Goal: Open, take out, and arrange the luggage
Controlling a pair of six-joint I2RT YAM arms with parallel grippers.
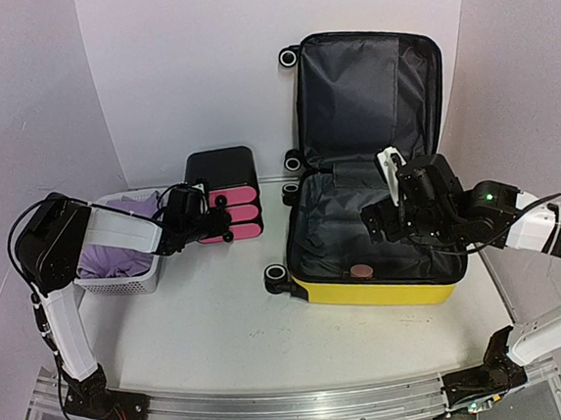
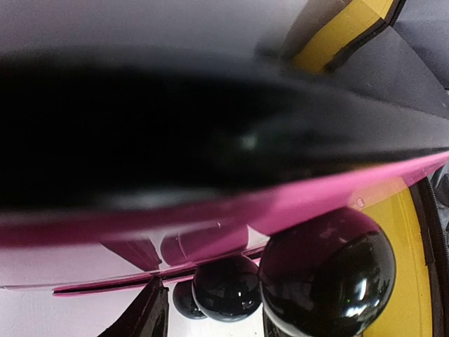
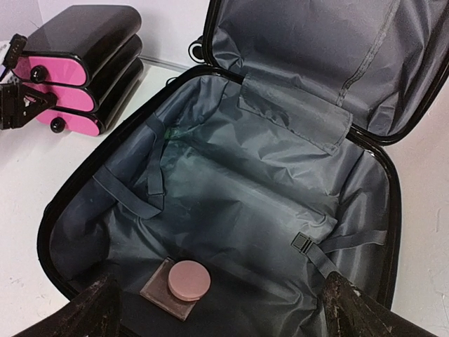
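One yellow luggage (image 1: 386, 289) lies open on the white table (image 1: 212, 324) at 3 o'clock, its lid upright against the white wall (image 1: 180, 71), with four wheels (image 1: 276, 274) on its 9 o'clock side. At 10 o'clock stand one black box (image 1: 220, 166) with three pink drawers (image 1: 237, 214) and one white basket (image 1: 119, 273). The left gripper (image 1: 222, 220) has its fingers partly apart at the drawers; whether it holds anything I cannot tell. The right gripper (image 3: 221, 309) is wide apart and empty over the lining.

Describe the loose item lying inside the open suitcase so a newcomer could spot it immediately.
Find the yellow suitcase lying open on the right of the table. On its grey lining, near the front wall, sits a small round pink disc on a brown square; nothing else inside is pink.
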